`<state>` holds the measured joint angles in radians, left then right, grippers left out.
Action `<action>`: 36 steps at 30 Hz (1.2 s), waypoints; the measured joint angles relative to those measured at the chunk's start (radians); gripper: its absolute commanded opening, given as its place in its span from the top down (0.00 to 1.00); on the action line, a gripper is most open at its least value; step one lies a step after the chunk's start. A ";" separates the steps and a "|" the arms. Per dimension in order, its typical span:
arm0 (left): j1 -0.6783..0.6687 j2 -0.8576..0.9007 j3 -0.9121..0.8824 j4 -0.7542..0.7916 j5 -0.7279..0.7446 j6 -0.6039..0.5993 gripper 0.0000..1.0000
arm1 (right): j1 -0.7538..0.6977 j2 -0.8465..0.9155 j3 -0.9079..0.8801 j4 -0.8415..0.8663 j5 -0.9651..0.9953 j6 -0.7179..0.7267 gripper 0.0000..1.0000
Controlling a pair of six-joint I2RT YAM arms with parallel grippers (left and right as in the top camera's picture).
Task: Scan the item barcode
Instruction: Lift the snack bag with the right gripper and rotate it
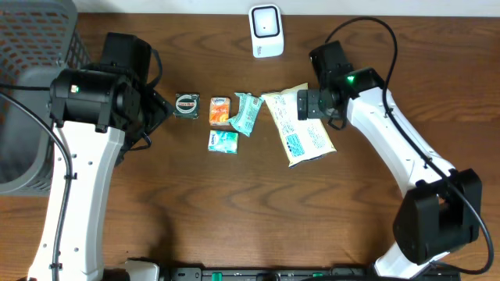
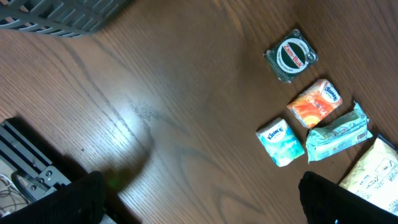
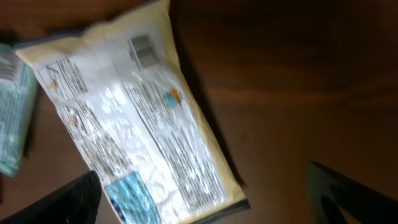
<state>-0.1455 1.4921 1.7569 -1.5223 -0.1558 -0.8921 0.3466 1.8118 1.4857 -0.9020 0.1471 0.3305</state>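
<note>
Both grippers stand wide open over a wooden table [image 1: 234, 211].
The right gripper [image 3: 205, 200], jaws spread wide and gripping nothing, hangs over the top end of the pale yellow pouch [image 1: 303, 136], which lies flat right of centre with its barcode [image 3: 142, 50] facing up. The left gripper [image 2: 205, 208], also spread and empty, is left of a square dark-green packet. The white scanner [image 1: 266, 31] stands at the top edge.

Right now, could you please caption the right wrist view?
Open right gripper above a cream packet lying barcode-up on the table.
</note>
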 measured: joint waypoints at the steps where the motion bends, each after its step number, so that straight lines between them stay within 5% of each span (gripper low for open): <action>1: 0.000 0.000 0.000 0.000 0.000 0.000 0.02 | -0.005 0.004 0.000 0.016 -0.014 -0.007 0.01; 21: 0.000 0.000 0.000 0.000 0.000 0.000 0.02 | -0.194 0.282 0.000 0.132 -0.603 -0.291 0.01; 32: 0.000 0.000 0.000 0.000 0.000 0.000 0.02 | -0.177 0.357 0.015 0.089 -0.733 -0.343 0.92; 36: 0.000 0.000 0.000 0.000 0.000 0.000 0.02 | -0.177 0.340 0.019 0.068 -0.783 -0.341 0.99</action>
<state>-0.1455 1.4921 1.7569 -1.5223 -0.1558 -0.8921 0.1696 2.1517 1.5043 -0.8345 -0.6361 -0.0101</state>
